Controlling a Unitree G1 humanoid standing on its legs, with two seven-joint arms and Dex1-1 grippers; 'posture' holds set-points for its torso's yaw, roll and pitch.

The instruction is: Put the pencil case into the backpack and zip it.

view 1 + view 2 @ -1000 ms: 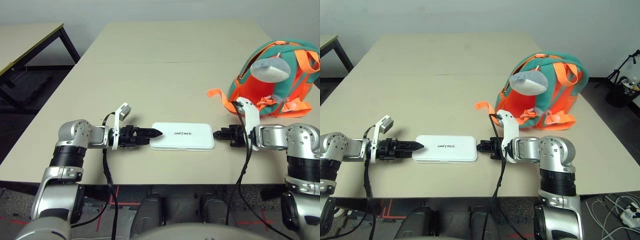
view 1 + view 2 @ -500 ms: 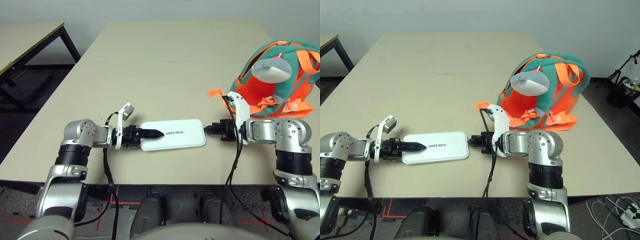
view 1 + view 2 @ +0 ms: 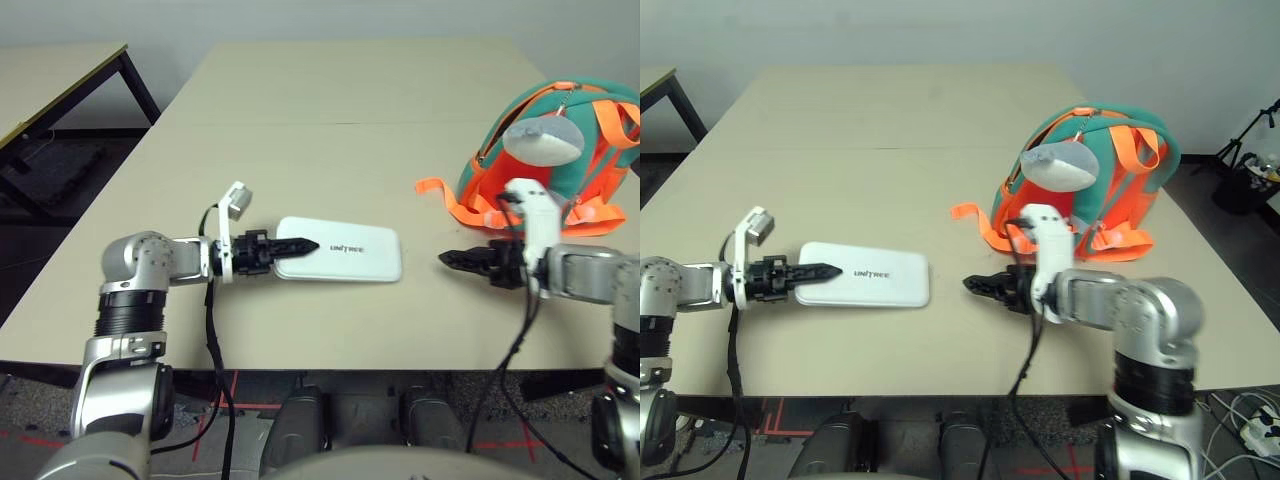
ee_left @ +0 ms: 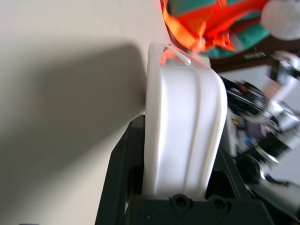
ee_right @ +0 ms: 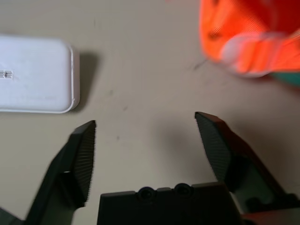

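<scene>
Left gripper [image 3: 300,246] now clamped on the near end of the flat white rounded pencil case [image 3: 340,263], lifted off the beige table [image 3: 330,120]. Right gripper [image 5: 147,140] backed off, wide open, empty. Teal-and-orange backpack [image 3: 560,160] next, probably.

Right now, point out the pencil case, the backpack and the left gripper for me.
pencil case [image 3: 345,252]: left eye view, its white top.
backpack [image 3: 520,110]: left eye view, teal upper panel.
left gripper [image 3: 303,246]: left eye view, fingertips clamped on the case's end.
</scene>
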